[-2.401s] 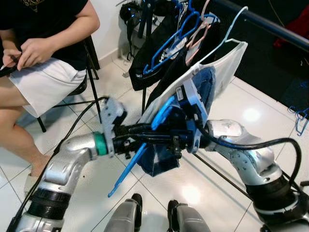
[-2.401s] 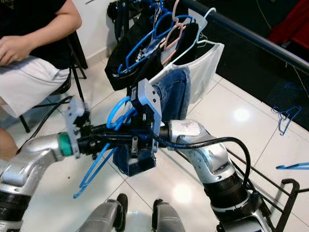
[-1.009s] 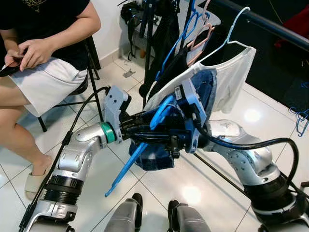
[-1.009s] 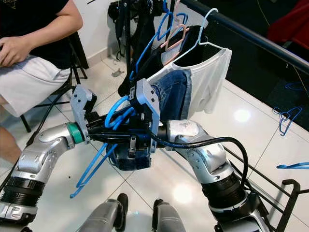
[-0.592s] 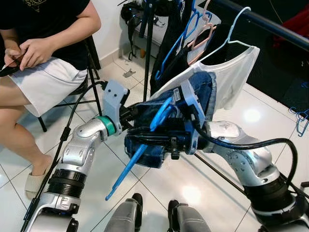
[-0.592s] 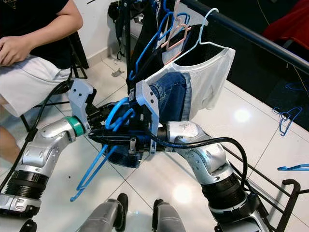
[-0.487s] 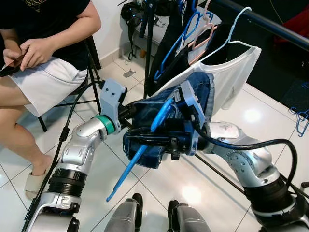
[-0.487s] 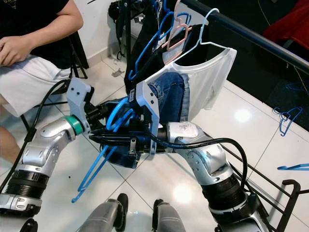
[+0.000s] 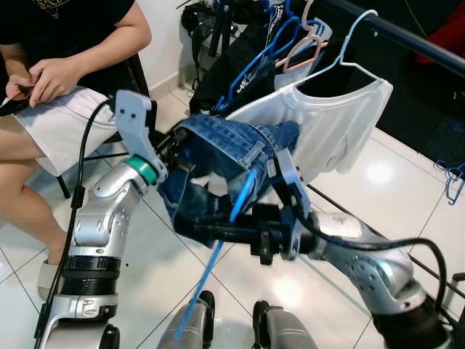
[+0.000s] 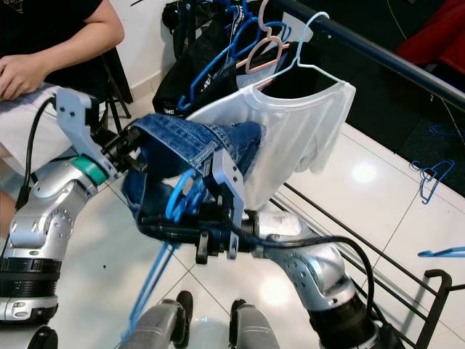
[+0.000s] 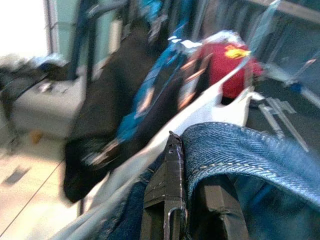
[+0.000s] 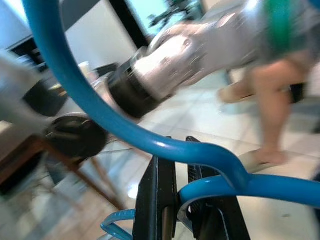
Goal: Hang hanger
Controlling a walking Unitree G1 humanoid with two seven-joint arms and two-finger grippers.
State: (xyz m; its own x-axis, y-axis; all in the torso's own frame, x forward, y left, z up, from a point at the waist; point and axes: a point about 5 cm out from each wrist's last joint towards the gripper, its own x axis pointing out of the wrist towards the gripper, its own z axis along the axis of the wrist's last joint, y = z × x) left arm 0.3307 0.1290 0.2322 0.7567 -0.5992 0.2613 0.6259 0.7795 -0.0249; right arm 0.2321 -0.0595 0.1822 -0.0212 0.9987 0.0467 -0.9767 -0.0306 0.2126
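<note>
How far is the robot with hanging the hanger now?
Done: both grasps. In hand: the right end effector holds the blue hanger, the left end effector lifts the jeans. Left: the hanger is not yet hung on the rail.

A bright blue plastic hanger [image 9: 231, 229] is hanging tilted, its hook uppermost and its long arm slanting down toward the floor. Folded blue denim jeans [image 9: 225, 149] are held up behind it by the left gripper.

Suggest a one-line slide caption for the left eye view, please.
Left gripper lifts jeans while right gripper holds a blue hanger.
</note>
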